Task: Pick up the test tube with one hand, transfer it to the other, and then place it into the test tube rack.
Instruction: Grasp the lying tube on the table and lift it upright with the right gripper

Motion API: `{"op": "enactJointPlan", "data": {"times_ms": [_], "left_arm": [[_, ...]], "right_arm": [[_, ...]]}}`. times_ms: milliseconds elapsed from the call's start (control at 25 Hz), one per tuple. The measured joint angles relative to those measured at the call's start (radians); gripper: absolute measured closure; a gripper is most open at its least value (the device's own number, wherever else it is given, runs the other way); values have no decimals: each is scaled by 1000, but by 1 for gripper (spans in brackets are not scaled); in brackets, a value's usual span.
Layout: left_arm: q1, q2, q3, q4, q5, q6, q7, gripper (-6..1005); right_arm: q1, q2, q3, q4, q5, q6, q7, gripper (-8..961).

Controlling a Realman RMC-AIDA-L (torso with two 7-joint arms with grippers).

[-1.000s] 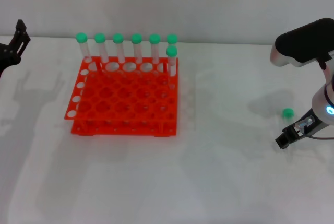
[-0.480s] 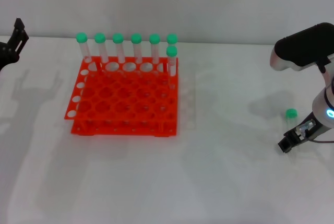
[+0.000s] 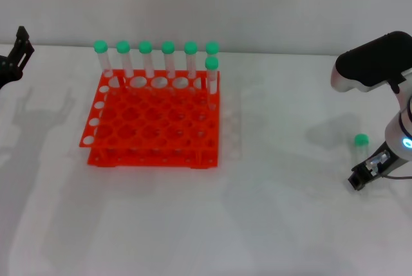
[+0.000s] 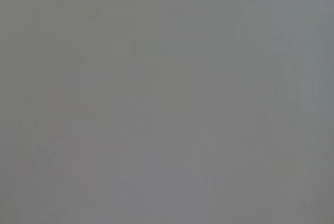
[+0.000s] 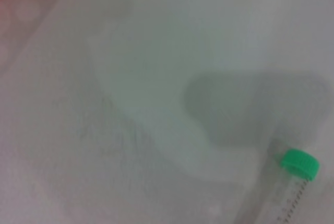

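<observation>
On the white bench [image 3: 270, 224] stands the test tube rack [image 3: 154, 121], bright orange-red, with two tiers and many round holes. In its far row six clear tubes with green caps [image 3: 145, 47] stand upright side by side, and one more capped tube [image 3: 212, 64] stands just in front of the last one, at the rack's right far corner. All the other holes that I can see hold nothing.

The test tube [image 3: 360, 141] of the task lies flat on the bench far to the right, well apart from the rack. From the head view only its green cap shows clearly. In the right wrist view the same tube [image 5: 289, 182] shows its green cap and a part of its clear body with fine printed marks.

The right claw [image 3: 362, 177] is low over the bench, right over this tube's clear body. It hangs from a thick silver-grey forearm [image 3: 400, 138] with a small lit ring. It is not touching the tube, as far as I see, and I cannot tell how wide its fingers are.

The left claw [image 3: 18, 47] is at the far left edge, raised and well apart from the rack. Its two black fingers look a little spread, with nothing between them.
</observation>
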Motion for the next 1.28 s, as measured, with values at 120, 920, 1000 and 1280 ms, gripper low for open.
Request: {"op": "enactJointPlan", "data": {"times_ms": [120,920,1000,1280], "left_arm": [[-2,0,0,0,0,0,0,137],[-3,1,-2,0,-1,0,0,138],[-3,1,-2,0,-1,0,0,138],[0,1,-2,0,-2,1,0,137]], "right_arm": [[0,0,0,1,-1,7,2,372],[16,-1,2,43,-3,4,1,564],[16,-3,4,43,-3,4,3,584],[18,-2,-1,39,-3,11,-2,654]]}}
